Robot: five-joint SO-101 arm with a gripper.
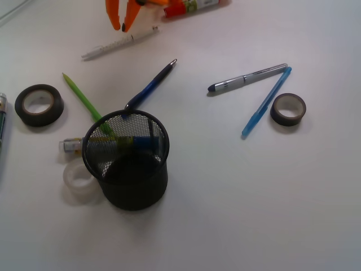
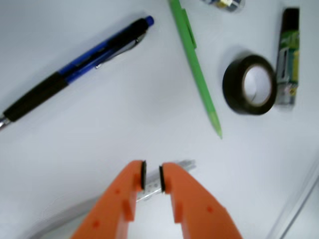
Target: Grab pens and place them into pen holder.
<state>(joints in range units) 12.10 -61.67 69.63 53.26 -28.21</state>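
Note:
The white pen (image 1: 120,41) lies on the table at the back left, and its end shows in the wrist view as well (image 2: 182,165). My orange gripper (image 1: 120,27) (image 2: 152,177) hangs just over it, jaws a narrow gap apart, with the pen crossing beneath the gap and nothing gripped. The lime green pen (image 1: 84,100) (image 2: 197,74) and dark blue pen (image 1: 152,84) (image 2: 75,67) run behind the black mesh pen holder (image 1: 132,186). The silver-grey pen (image 1: 248,78) and light blue pen (image 1: 266,103) lie at the right.
Dark tape rolls sit at the left (image 1: 38,104) (image 2: 249,84) and right (image 1: 287,109). A clear tape roll (image 1: 78,179) and a stubby yellow-labelled tube (image 1: 70,145) lie beside the holder. A green-black stick (image 2: 288,57) lies at the table's left edge.

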